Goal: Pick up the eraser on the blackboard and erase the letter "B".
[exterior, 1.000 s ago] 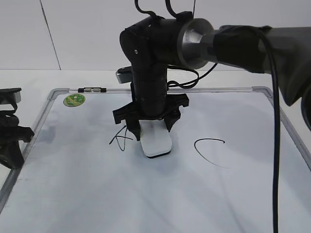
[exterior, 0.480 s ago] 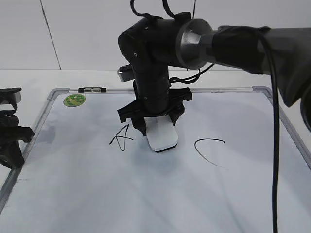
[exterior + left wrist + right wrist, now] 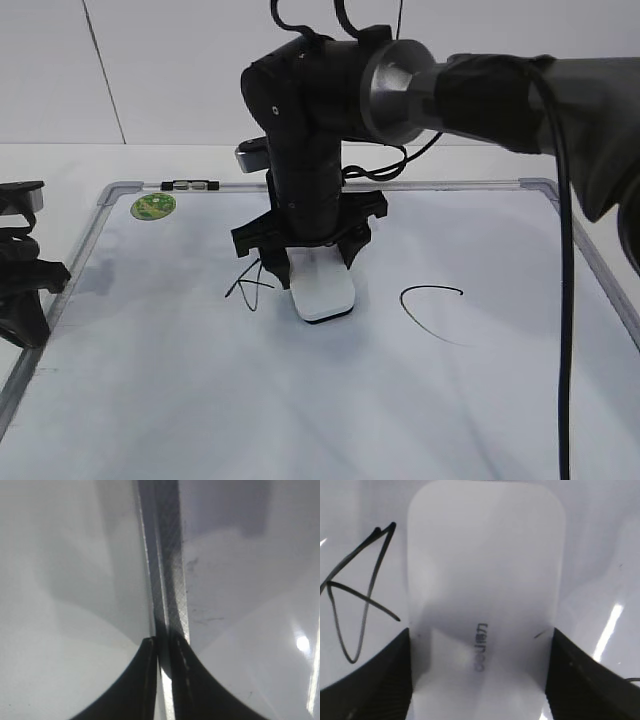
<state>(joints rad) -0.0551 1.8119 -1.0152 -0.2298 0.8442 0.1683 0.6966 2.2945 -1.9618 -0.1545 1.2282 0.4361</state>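
Wrist view alone shows eraser (image 3: 482,595) print

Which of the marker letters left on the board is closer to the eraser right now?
The black hand-drawn "A", just left of the white plastic eraser clamped in the right gripper jaws. The black curved "C" sits farther off to its right, across bare board.
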